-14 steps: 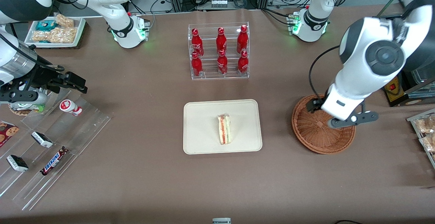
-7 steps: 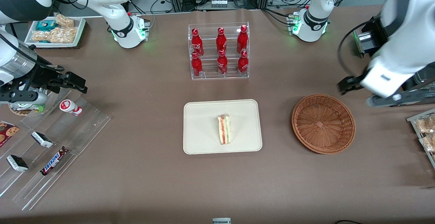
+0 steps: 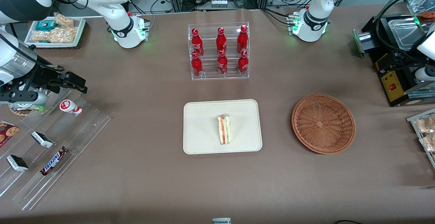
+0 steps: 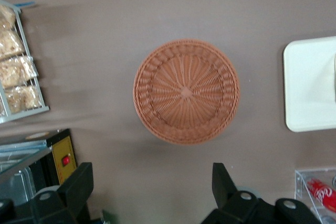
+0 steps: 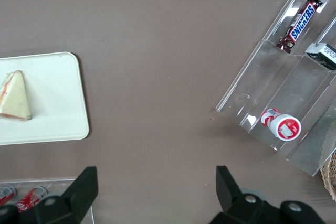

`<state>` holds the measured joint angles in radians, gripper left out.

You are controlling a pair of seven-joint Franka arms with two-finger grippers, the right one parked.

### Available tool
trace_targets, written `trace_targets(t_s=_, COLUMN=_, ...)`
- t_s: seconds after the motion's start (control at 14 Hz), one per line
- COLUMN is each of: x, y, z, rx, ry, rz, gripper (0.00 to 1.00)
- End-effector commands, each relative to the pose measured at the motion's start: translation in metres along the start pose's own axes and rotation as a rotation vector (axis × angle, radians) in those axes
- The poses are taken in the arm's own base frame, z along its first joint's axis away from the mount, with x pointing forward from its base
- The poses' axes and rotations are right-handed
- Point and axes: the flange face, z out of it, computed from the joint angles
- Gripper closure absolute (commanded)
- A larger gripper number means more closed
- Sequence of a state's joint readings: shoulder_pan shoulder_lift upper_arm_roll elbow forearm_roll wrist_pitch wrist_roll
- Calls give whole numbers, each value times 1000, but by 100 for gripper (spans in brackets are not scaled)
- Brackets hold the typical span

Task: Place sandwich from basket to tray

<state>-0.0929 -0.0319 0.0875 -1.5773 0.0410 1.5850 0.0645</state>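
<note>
The soft, light triangular white-bread sandwich [image 3: 224, 129], best held gently across its flat bread faces, is seen lying on the cream rectangular plastic tray [image 3: 200, 128], while the empty pincer [image 4: 152, 192] is held spread open above the round brown wicker basket [image 4: 186, 92].

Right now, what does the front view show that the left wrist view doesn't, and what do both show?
Of the two, only the front view shows the sandwich lying on the tray and the candy bars. Both show part of the gripper, open, high above the table near the basket. Both show the basket, empty, the tray, the soda bottles and the bagged snacks.
</note>
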Motion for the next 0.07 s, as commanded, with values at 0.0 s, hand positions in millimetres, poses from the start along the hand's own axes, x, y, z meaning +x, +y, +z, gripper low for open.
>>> trace_targets(t_s=0.0, x=6, y=-5, z=0, rx=-29, ry=16, rz=3, gripper=0)
